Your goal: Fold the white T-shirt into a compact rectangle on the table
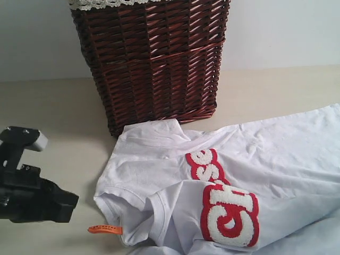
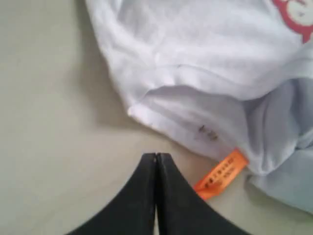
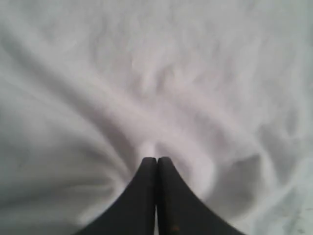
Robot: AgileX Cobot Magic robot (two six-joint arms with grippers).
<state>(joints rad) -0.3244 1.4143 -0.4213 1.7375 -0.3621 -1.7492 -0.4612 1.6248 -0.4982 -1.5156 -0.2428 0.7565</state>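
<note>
The white T-shirt (image 1: 154,170) lies crumpled on the table (image 1: 48,106), its red patch with fuzzy white letters (image 1: 231,212) facing up and a sleeve folded over at its near left. An orange tag (image 1: 104,229) sticks out at its left edge. My left gripper (image 2: 156,155) is shut and empty over bare table, just short of the tag (image 2: 221,175) and the shirt's hem (image 2: 186,117). My right gripper (image 3: 156,159) is shut with its tips right at rumpled white cloth (image 3: 156,73); no fabric shows between the jaws. The right arm is outside the exterior view.
A tall dark red-brown wicker basket (image 1: 154,64) with a lace trim stands on the table directly behind the shirt's collar end. The left arm's black body (image 1: 32,196) sits at the lower left. Bare tabletop (image 2: 49,147) spreads left of the shirt.
</note>
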